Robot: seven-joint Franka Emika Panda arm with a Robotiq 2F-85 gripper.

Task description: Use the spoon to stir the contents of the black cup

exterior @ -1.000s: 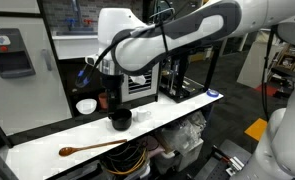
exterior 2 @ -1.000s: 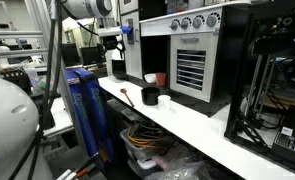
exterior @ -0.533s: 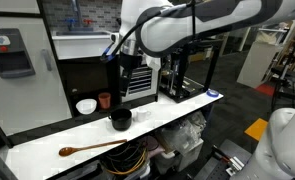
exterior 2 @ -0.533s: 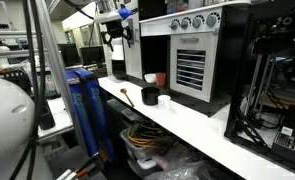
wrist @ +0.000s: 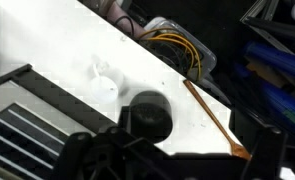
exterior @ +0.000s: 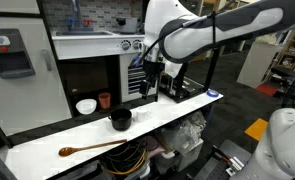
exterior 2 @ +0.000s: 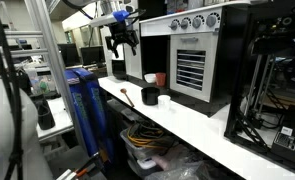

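The long brown wooden spoon (exterior: 92, 148) lies flat on the white counter (exterior: 177, 108), left of the black cup (exterior: 120, 120). My gripper (exterior: 150, 78) hangs high above the counter, up and to the right of the cup, open and holding nothing. In an exterior view the gripper (exterior 2: 122, 40) is in front of the oven, well above the black cup (exterior 2: 150, 96) and the spoon (exterior 2: 128, 93). In the wrist view the black cup (wrist: 147, 115) and the spoon (wrist: 215, 118) lie far below the open gripper (wrist: 172, 165), whose dark fingers (wrist: 269, 150) frame the bottom edge.
A small red cup (exterior: 104, 99) and a white bowl (exterior: 86, 105) stand behind the black cup near the white oven (exterior: 87, 75). A black machine (exterior: 182, 78) stands at the counter's right end. Cables and boxes (wrist: 172, 45) lie under the counter edge.
The arm has swung to the right and away from above the black cup. The gripper stayed open and empty; spoon and cup have not moved.
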